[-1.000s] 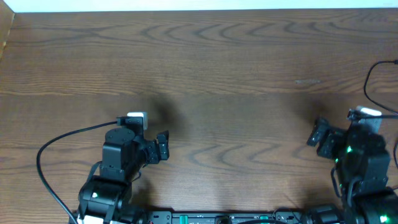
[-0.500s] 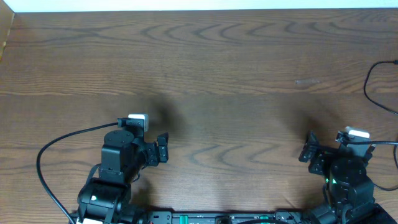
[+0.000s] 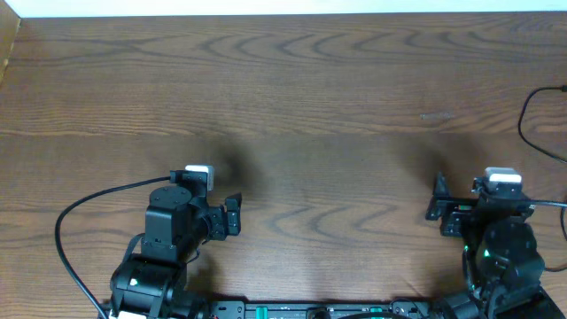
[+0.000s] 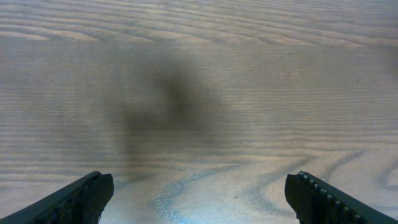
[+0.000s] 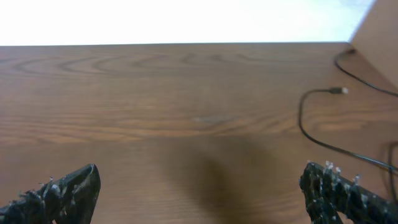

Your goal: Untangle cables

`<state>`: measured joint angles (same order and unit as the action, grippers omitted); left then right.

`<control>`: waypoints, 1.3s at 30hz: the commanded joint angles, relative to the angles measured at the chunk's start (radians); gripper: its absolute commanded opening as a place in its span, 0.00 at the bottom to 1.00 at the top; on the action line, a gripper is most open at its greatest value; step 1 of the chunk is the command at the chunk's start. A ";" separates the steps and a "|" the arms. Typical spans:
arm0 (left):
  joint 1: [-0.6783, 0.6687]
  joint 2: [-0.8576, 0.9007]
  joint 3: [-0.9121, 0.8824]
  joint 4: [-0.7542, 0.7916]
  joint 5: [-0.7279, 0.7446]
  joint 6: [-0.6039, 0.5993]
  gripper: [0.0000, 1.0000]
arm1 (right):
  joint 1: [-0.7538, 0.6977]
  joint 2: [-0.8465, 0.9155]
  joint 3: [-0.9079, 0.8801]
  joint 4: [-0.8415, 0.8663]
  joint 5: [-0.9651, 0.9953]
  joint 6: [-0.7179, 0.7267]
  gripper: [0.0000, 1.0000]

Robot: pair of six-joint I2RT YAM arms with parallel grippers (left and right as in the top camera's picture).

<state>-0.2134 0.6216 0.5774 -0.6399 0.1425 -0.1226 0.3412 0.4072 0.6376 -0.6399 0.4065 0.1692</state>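
Note:
The thin cables show at the table's far right. In the overhead view one thin black cord [image 3: 524, 120] loops in from the right edge. In the right wrist view a thin cord [image 5: 301, 118] curves from a small silver plug end [image 5: 339, 91] down to the right, and a second cord [image 5: 372, 83] runs by the corner. My right gripper [image 3: 436, 199] [image 5: 199, 174] is open and empty, left of the cords. My left gripper [image 3: 235, 214] [image 4: 199, 183] is open over bare wood, far from them.
The brown wooden table [image 3: 292, 80] ends at a white strip along the far edge. A beige panel [image 5: 380, 28] stands at the far right corner. The left arm's thick black wire [image 3: 58, 226] loops out over the table's left front.
The right arm has drawn back toward the front edge and swung its gripper a little to the left. The left arm has hardly moved. Both grippers stay open.

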 commanded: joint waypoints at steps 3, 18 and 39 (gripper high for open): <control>-0.002 -0.004 0.001 -0.002 0.033 0.018 0.94 | -0.129 0.056 -0.025 0.050 -0.256 -0.184 0.99; -0.001 -0.003 0.001 -0.002 0.060 0.051 0.98 | -0.377 0.206 -0.042 0.102 -0.467 -0.253 0.99; -0.001 -0.108 0.001 -0.076 -0.010 0.077 0.98 | -0.377 0.080 -0.045 0.029 -0.365 -0.132 0.99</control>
<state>-0.2134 0.5488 0.5774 -0.7074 0.1726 -0.0696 -0.0315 0.5156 0.5972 -0.6113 0.0162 0.0082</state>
